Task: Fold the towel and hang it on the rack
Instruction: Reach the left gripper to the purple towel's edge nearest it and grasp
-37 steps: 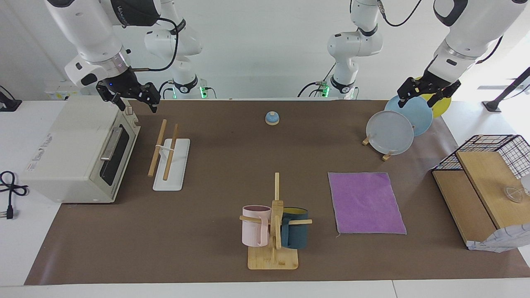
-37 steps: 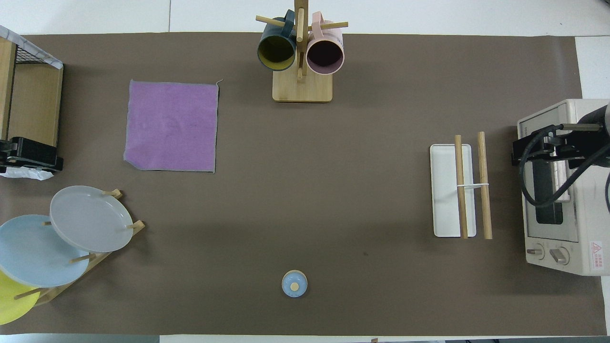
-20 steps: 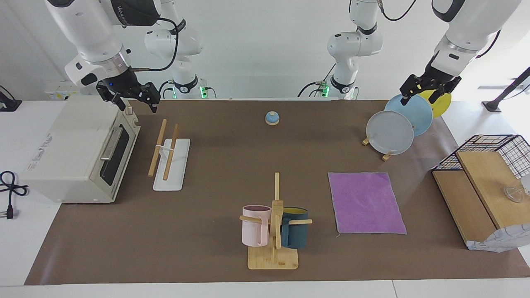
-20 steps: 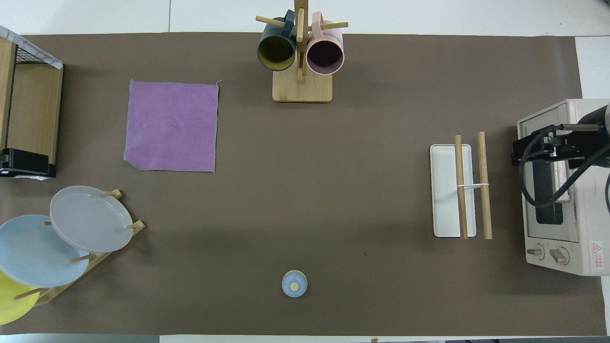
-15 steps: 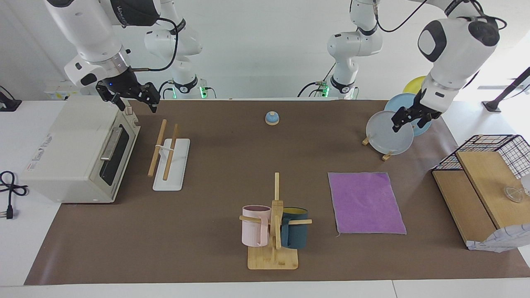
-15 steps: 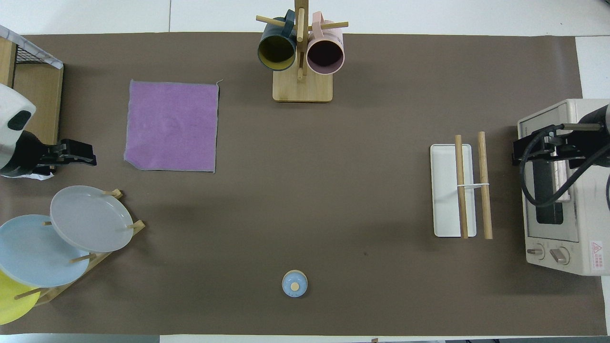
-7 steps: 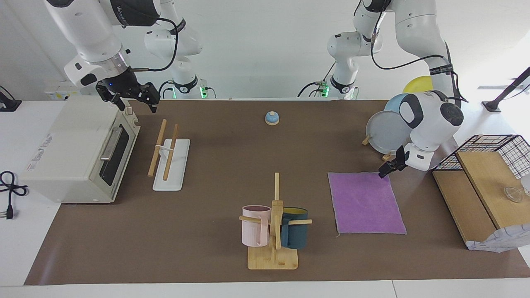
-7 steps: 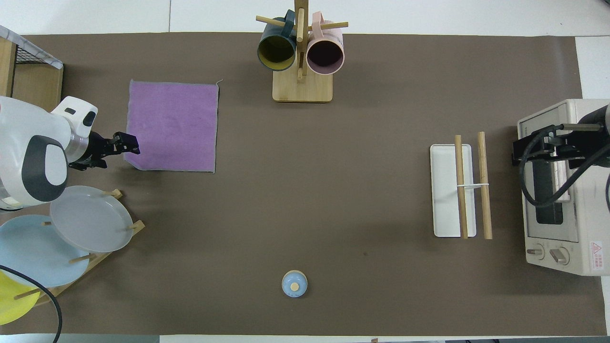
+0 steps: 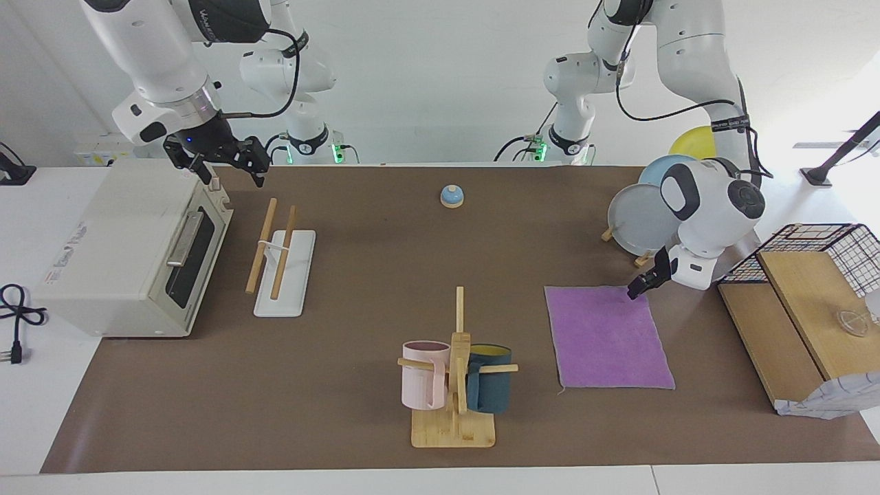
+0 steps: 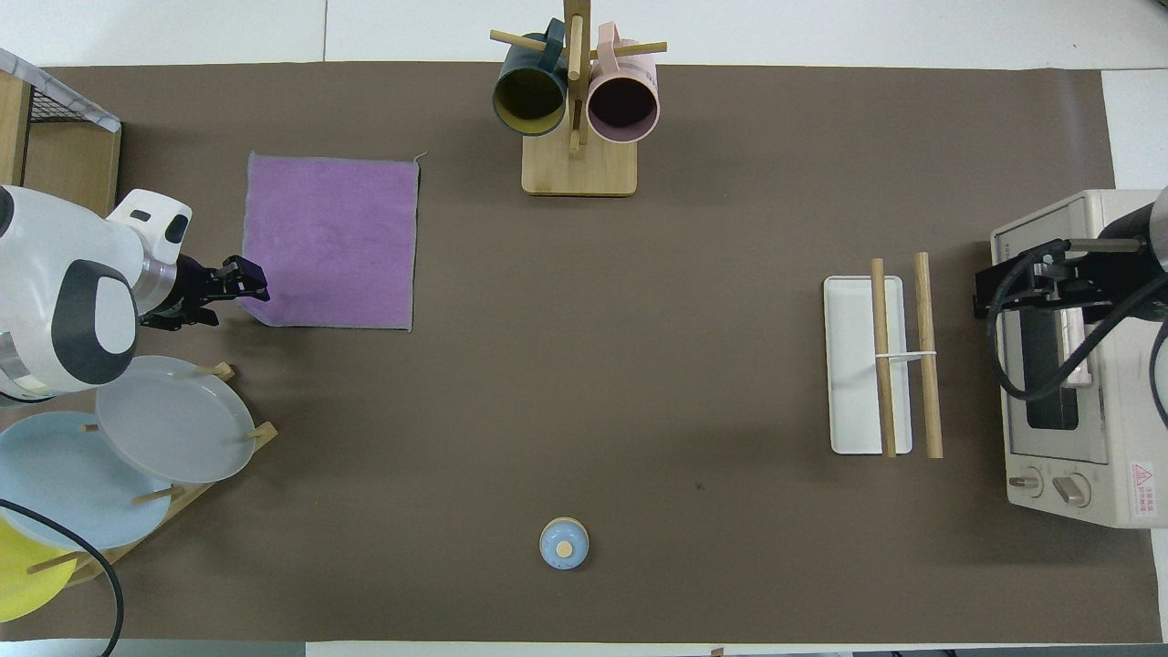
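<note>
A: Where is the towel [image 9: 607,337]?

B: It lies flat and unfolded on the table [image 9: 371,261], purple face up, toward the left arm's end, beside the mug stand [image 9: 455,385]. The plate holder [image 9: 643,220] stands nearer to the robots than the towel.

A: And the rack [image 9: 278,258]?

B: Well apart from it, toward the right arm's end of the table, beside the toaster oven [image 9: 130,254]. Its two wooden rods are bare; nothing hangs on them.

A: What are the arms doing?

B: The left claw [image 9: 635,290] is low at the towel's corner nearest the robots, on the side toward the wire basket [image 9: 818,254]. Its tips stand wide, though I cannot tell whether they are closing, and they do not have the cloth yet. The right claw [image 9: 223,161] waits in the air over the gap between oven and rack, its tips spread wide and empty.

A: So which step is this?

B: I judge it to be the very start: taking a corner for the first fold. No fold has been made yet.

A: What does the next move call for?

B: Probably a firm pinch on that corner alone, then a lift and a carry across the cloth, so one edge lands on the other.
</note>
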### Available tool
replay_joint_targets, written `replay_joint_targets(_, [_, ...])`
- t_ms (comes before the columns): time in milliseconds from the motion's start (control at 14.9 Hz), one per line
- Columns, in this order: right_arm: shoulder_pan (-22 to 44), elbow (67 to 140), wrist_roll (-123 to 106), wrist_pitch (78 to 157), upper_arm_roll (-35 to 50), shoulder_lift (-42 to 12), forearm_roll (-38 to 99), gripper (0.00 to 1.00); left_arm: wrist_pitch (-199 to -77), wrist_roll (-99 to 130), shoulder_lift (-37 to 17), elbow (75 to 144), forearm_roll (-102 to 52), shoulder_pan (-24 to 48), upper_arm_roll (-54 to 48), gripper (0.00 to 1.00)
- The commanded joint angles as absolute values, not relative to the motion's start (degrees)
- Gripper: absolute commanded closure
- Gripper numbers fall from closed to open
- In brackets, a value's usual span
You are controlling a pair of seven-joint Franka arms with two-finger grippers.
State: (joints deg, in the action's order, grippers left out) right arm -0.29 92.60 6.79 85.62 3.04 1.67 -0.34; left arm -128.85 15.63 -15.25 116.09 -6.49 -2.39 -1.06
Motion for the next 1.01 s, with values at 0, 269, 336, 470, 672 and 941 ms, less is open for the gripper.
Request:
replay_joint_targets(0, [-0.4, 93.3, 5.4, 86.1, 3.5, 2.3, 0.7, 0.00, -129.3, 16.7, -15.3, 116.7, -7.0, -2.6, -1.2, 0.52])
replay_joint_targets(269, [-0.4, 93.4, 5.3, 85.6, 3.5, 2.3, 0.7, 0.00, -129.4, 16.7, -15.3, 117.0, -7.0, -2.5, -1.2, 0.77])
replay_joint_targets(336, [-0.4, 93.4, 5.4, 85.8, 3.5, 2.3, 0.7, 0.00, -129.5, 16.7, -15.3, 117.2, -7.0, -2.5, -1.2, 0.95])
replay_joint_targets(470, [-0.4, 93.3, 5.3, 85.6, 3.6, 2.3, 0.7, 0.00, -129.5, 16.4, -15.2, 117.5, -7.0, -2.5, -1.2, 1.00])
replay_joint_targets(672, [-0.4, 93.3, 5.4, 85.7, 3.7, 2.2, 0.7, 0.00, -129.0, 14.8, -15.3, 117.0, -6.9, -1.9, -1.2, 1.00])
replay_joint_targets(941, [-0.4, 93.4, 5.3, 85.1, 3.7, 2.3, 0.8, 0.00, -126.3, 7.8, -13.6, 114.7, -6.3, -1.7, -1.2, 1.00])
